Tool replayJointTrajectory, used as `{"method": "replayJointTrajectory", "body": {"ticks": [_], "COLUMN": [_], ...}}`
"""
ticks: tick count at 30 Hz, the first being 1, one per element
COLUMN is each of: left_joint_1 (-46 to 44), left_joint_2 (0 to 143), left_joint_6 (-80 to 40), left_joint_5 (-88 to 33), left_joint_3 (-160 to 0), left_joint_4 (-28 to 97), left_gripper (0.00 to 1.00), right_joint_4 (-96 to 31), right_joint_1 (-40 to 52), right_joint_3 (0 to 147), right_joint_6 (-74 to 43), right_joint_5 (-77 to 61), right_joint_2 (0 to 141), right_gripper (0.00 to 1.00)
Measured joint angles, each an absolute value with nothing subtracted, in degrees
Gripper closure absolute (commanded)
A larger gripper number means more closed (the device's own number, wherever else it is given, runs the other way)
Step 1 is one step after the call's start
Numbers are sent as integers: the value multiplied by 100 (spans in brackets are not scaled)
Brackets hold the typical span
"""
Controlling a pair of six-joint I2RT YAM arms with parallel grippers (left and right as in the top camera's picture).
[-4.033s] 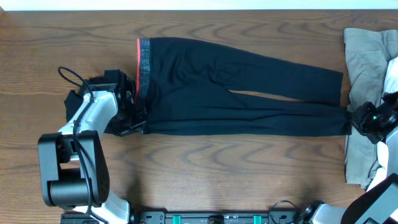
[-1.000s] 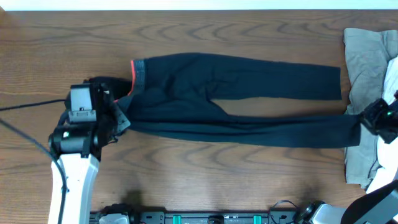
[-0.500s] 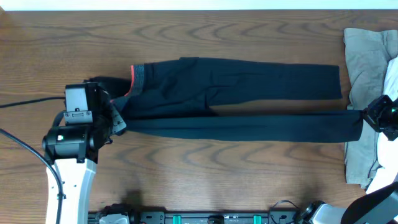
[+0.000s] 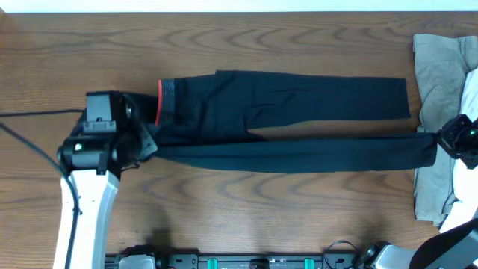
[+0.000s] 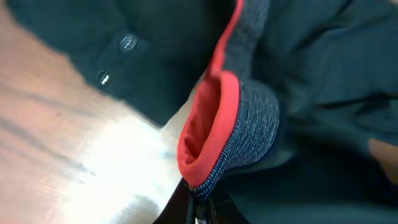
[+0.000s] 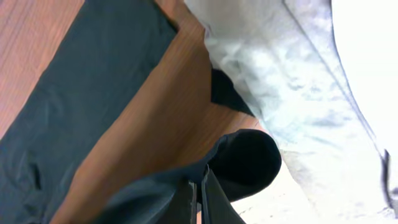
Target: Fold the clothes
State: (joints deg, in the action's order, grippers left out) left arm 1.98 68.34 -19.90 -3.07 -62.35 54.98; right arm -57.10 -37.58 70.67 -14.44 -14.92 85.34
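Long black pants lie across the table, grey waistband with red-orange edge at the left. The far leg lies flat; the near leg is stretched taut between both grippers. My left gripper is shut on the waistband corner, which shows red and grey in the left wrist view. My right gripper is shut on the near leg's cuff, seen bunched in the right wrist view.
A khaki garment and a white piece lie piled at the table's right edge, under and beside my right gripper; the khaki shows in the right wrist view. Another dark piece lies left of the waistband.
Over the last second the near leg has been pulled straight and taut. My left gripper has shifted slightly up with the waistband. The right gripper has stayed nearly still.
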Motion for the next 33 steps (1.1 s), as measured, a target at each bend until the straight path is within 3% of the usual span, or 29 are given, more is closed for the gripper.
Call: {"method": "replayJointTrajectory", "body": {"ticks": [13, 18, 28, 29, 33], "left_joint_1": [176, 154, -211, -217, -215], "left_joint_2": [8737, 8829, 8829, 8829, 8829], "left_joint_6": [-1837, -1800, -1815, -1815, -1787], "left_joint_5": [-843, -1118, -1339, -1339, -1337], "left_joint_3": [-6263, -6265, -6265, -6265, -6265], "left_joint_4": [3968, 3494, 3210, 3190, 3170], "left_gripper": [94, 86, 85, 83, 58], "right_joint_4": [-5546, -5546, -5555, -5557, -5572], "right_joint_1": [-3758, -3758, -3758, -3758, -3758], "right_joint_3": [7072, 7072, 7072, 7072, 7072], "right_joint_6": [-1446, -1448, -1452, -1452, -1461], "right_joint_5": [-1406, -1262, -1186, -1188, -1175], "right_joint_2": [8534, 8534, 8534, 8534, 8534], "right_gripper": [99, 99, 99, 99, 99]}}
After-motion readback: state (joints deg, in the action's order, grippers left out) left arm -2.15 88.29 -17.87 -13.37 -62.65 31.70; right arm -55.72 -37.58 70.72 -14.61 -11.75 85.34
